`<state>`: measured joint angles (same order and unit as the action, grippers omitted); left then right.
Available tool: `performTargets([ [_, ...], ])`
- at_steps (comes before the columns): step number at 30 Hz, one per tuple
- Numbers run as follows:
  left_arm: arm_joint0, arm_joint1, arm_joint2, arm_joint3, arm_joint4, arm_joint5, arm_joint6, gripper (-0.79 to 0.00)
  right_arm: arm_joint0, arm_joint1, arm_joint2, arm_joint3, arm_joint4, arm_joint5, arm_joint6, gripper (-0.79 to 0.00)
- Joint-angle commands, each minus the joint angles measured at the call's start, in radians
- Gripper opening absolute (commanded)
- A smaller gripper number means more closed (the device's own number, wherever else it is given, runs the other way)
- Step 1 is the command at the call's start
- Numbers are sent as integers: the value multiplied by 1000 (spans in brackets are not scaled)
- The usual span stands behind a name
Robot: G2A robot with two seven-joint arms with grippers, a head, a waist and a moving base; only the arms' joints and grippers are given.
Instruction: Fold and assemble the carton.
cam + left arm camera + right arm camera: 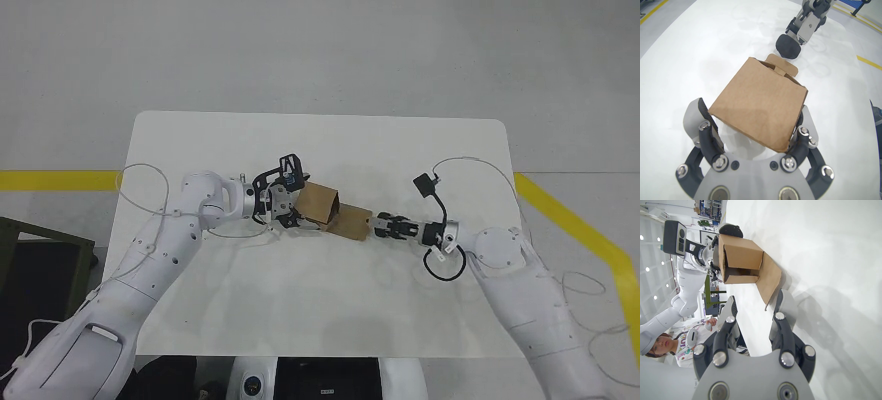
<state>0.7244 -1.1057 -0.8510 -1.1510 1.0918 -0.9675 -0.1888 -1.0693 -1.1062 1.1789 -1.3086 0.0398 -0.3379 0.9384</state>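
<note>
1 boxy brown cardboard carton (761,91), between left gripper's open fingers

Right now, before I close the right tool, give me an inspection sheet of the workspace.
Surface: white table, carton near its middle.
Job's things: one brown carton, partly formed, one end open, its flap pointing toward the right tool.
Clutter: nothing seen.
Tools: left tool wide open around the carton's end opposite the flap; right tool open, fingers either side of the flap's edge, not clamped.
Cables: thin cables loop beside both arms, apart from the carton.
Surroundings: grey floor with a yellow line.
</note>
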Motion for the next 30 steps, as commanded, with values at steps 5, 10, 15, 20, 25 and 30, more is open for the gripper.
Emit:
performTargets([
  [5,2,0,-5,0,2,-4,-4,0,36,-13,-44,46,11,-9,-18,-317],
  [10,3,0,-9,0,2,-4,-6,0,73,-28,-95,73,39,-22,-4,-302],
  [15,4,0,-12,0,3,-6,-7,0,106,-43,-140,81,75,-38,15,-305],
  [20,6,-1,-14,1,1,-8,-10,0,131,-54,-167,67,106,-70,28,-280],
  [25,7,-1,-17,1,5,-11,-13,0,150,-63,-192,57,124,-86,35,-243],
  [30,9,0,-23,-1,5,-15,-14,0,174,-76,-226,76,120,-93,20,-283],
])
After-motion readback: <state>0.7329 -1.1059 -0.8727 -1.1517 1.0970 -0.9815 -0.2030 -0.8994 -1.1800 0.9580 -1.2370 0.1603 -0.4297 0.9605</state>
